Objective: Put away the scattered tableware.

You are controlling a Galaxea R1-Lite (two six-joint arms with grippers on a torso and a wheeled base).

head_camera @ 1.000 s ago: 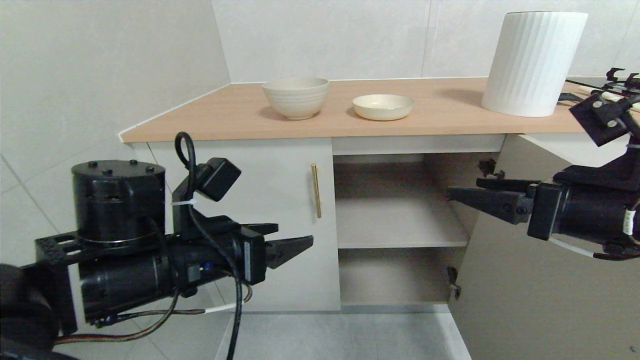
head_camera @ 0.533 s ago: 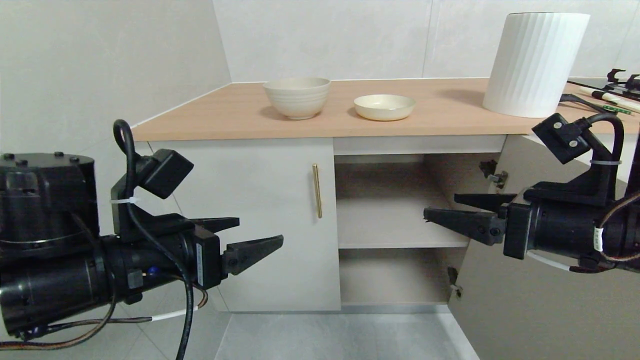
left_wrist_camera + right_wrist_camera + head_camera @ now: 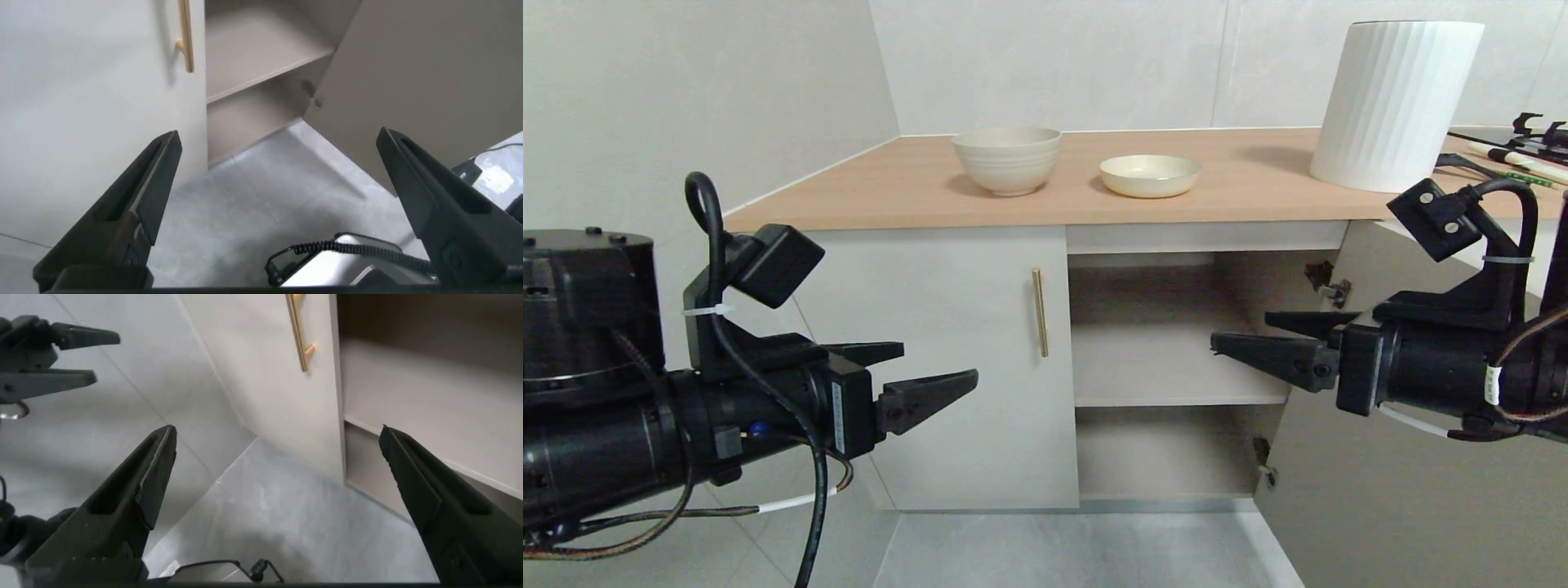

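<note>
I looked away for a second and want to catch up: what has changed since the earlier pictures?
The left gripper drew back to the robot's left, away from the cupboard. The right gripper shifted lower and to the robot's left. Both stayed open and empty. The bowl and shallow dish stayed on the counter; the cupboard stayed open.
</note>
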